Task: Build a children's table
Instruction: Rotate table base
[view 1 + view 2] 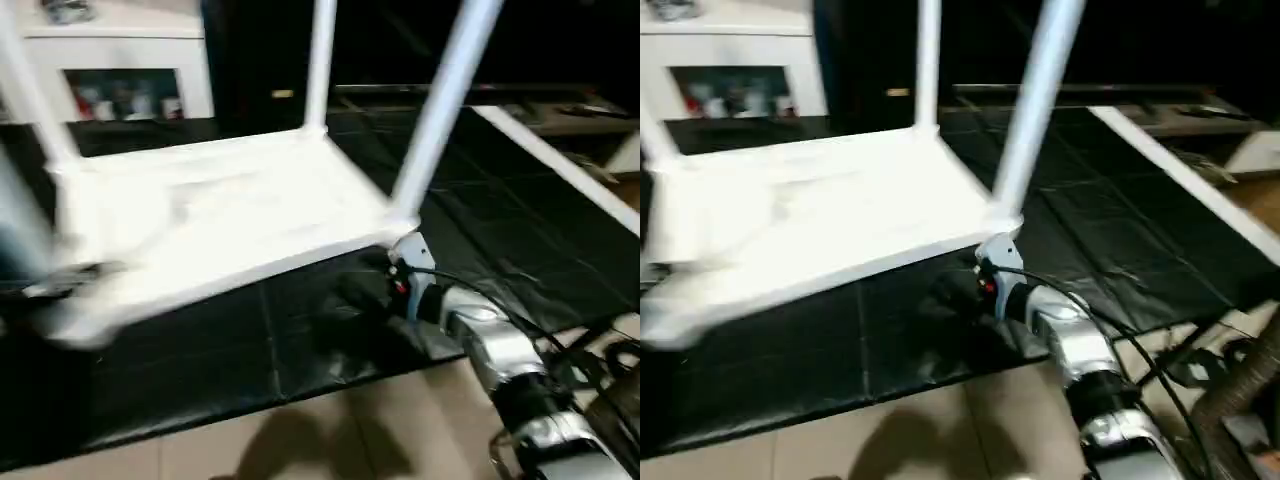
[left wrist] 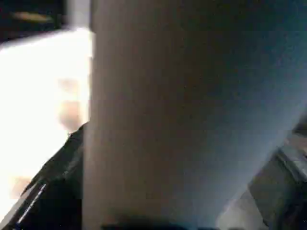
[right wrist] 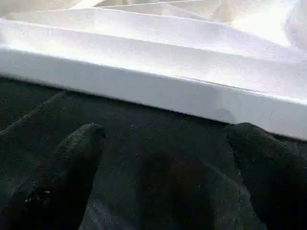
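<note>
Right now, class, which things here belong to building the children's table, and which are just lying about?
Part of the job:
- table, upside down on the black mat, legs up
- right gripper, open by its edge

Lying about:
- white cabinet
- cables

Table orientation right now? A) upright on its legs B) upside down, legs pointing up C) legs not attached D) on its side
B: the children's table lies top-down on the black mat, with its legs rising from the corners.
</note>
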You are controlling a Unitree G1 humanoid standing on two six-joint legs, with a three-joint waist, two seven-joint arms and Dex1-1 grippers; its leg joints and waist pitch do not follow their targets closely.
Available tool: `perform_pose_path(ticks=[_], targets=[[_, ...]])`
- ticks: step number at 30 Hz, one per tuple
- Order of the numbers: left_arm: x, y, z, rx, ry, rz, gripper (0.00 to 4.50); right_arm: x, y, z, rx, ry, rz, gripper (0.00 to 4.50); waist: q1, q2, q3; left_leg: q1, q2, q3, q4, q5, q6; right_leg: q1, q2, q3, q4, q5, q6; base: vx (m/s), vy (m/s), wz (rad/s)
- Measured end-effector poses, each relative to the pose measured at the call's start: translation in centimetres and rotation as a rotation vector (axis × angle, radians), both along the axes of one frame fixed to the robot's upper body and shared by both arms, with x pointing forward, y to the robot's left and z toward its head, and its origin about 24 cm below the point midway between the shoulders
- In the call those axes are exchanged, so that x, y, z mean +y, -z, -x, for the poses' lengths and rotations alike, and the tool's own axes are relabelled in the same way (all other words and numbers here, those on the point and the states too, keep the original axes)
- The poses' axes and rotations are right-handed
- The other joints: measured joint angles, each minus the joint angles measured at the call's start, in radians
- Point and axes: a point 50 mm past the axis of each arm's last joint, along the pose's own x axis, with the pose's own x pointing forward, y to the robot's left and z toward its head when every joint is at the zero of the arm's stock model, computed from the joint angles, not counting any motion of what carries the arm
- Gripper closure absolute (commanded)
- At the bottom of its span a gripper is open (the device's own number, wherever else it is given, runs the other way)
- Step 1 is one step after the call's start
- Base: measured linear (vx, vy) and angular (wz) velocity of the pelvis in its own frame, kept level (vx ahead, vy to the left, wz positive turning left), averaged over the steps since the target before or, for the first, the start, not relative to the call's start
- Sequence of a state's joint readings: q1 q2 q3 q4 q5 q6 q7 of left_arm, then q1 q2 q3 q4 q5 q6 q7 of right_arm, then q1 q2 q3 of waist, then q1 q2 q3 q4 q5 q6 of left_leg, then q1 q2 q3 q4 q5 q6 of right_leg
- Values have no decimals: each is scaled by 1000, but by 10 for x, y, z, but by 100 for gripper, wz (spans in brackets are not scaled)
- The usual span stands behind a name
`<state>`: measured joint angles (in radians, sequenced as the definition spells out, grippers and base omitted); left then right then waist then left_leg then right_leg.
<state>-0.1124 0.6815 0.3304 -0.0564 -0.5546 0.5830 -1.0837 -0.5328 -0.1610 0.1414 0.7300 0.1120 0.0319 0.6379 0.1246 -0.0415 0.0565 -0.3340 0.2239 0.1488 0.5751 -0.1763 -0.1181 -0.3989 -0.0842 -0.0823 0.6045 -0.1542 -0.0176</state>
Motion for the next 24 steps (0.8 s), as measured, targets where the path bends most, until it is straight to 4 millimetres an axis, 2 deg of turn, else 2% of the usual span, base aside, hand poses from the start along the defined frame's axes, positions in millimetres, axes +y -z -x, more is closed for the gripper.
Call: perform_pose_path(ticks=[2,5,7,11,14,16,20,24], targets=[[-21,3,-4,11,78,26,4,2,1,-4,-4,30,33,0,-11,0,0,1,0,0,1,0,0,-1,1,2,4,-3,5,0,0,0],[-33,3,-4,12,127,36,4,-5,11,-4,24,91,65,0,-24,-1,-1,1,0,0,1,0,-1,-1,5,7,5,-5,7,0,0,0],[-49,2,-7,7,163,69,4,-10,20,-4,58,148,83,0,-30,-1,-1,1,0,0,2,1,-1,-4,7,10,6,-5,7,0,0,0],[-100,2,-10,15,309,149,4,8,13,-11,38,149,47,0,-38,0,0,0,0,1,3,2,-3,-7,8,13,9,-4,7,0,0,0],[-121,-5,-11,3,378,184,4,12,11,-12,26,133,36,0,-41,0,0,-2,1,1,3,2,-3,-7,10,13,8,-4,7,0,0,0],[-132,-9,-13,-5,407,226,4,10,13,-12,34,138,36,0,-43,0,0,-4,0,2,3,2,-3,-7,10,14,8,-4,7,0,0,0],[-151,-14,-15,-10,454,288,4,13,15,-12,40,135,27,0,-68,-1,0,-11,1,3,3,2,-3,-14,10,14,9,-2,2,0,0,0],[-167,-18,-19,-22,472,316,4,16,14,-13,34,133,20,0,-84,-1,-1,-17,2,3,4,2,-3,-19,11,14,9,0,-1,0,0,0]])
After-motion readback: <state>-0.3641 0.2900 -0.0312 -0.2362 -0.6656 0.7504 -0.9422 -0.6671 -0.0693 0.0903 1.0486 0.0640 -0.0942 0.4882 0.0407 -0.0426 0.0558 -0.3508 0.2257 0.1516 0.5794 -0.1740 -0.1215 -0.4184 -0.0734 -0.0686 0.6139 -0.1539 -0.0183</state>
